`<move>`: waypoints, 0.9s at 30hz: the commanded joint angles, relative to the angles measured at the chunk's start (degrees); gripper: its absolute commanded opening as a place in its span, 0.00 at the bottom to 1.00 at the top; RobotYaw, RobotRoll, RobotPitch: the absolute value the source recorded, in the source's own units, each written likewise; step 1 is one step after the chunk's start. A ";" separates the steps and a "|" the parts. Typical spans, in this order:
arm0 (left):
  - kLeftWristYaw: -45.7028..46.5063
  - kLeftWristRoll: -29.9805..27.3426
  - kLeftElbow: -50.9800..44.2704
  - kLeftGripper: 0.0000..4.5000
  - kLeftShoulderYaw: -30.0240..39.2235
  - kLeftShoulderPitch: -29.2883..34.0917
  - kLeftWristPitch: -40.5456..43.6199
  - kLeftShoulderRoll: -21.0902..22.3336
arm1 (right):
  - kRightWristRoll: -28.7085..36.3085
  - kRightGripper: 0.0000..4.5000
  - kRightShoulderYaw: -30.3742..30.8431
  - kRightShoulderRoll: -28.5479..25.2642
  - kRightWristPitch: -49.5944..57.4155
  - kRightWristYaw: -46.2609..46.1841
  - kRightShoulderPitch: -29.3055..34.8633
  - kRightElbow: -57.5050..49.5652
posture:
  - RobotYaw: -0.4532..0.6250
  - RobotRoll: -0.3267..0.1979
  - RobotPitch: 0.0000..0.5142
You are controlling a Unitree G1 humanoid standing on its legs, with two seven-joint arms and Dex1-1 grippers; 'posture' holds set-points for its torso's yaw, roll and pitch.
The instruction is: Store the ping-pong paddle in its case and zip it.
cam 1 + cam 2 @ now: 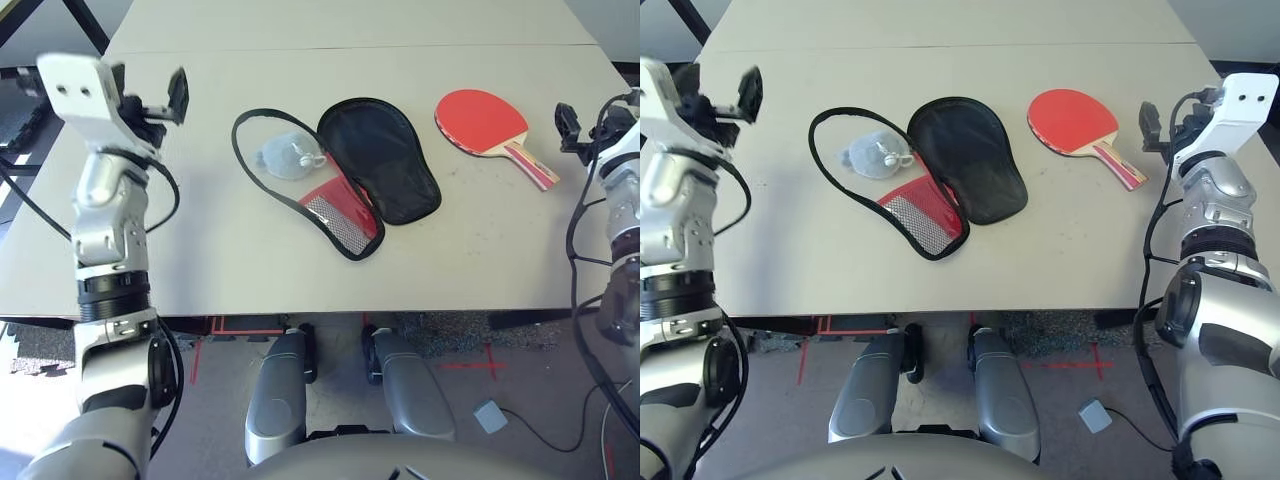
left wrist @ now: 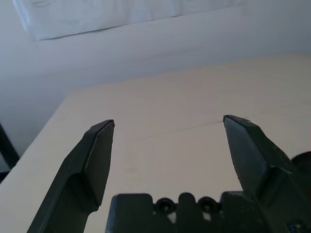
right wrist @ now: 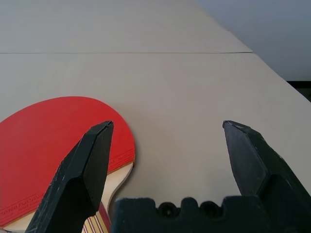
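A: How is the light behaving? Bright?

B: Bright and even; soft light is falling from above onto the table [image 1: 480,250], and only faint, short shadows are sitting under the case [image 1: 385,160] and the ping-pong paddle [image 1: 480,120].

A: Any glare?

B: A pale sheen is washing over the far end of the table, and the silver left forearm [image 1: 105,190] is catching highlights.

A: Anything blurring?

B: In the left wrist view the wall is looking hazy and bluish, while the fingers [image 2: 95,160] are staying crisp. Straight table edges are bowing slightly towards the borders.
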 commanded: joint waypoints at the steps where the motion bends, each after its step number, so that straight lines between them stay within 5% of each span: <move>1: -5.48 -4.46 -5.91 1.00 -4.46 -1.15 7.86 0.18 | 0.06 0.99 -0.24 0.02 0.20 0.07 1.09 0.56 | 0.47 0.62 0.49; 9: -14.08 -13.56 -13.74 1.00 -12.26 -1.10 21.62 -1.99 | -2.62 0.99 3.80 -2.84 8.33 5.22 -0.21 -1.89 | 0.41 0.62 0.49; 27: -15.46 -11.54 -12.37 1.00 -15.08 0.48 20.69 -4.29 | -19.21 0.99 27.23 -9.63 38.65 31.50 -15.87 -1.83 | 0.40 0.62 0.47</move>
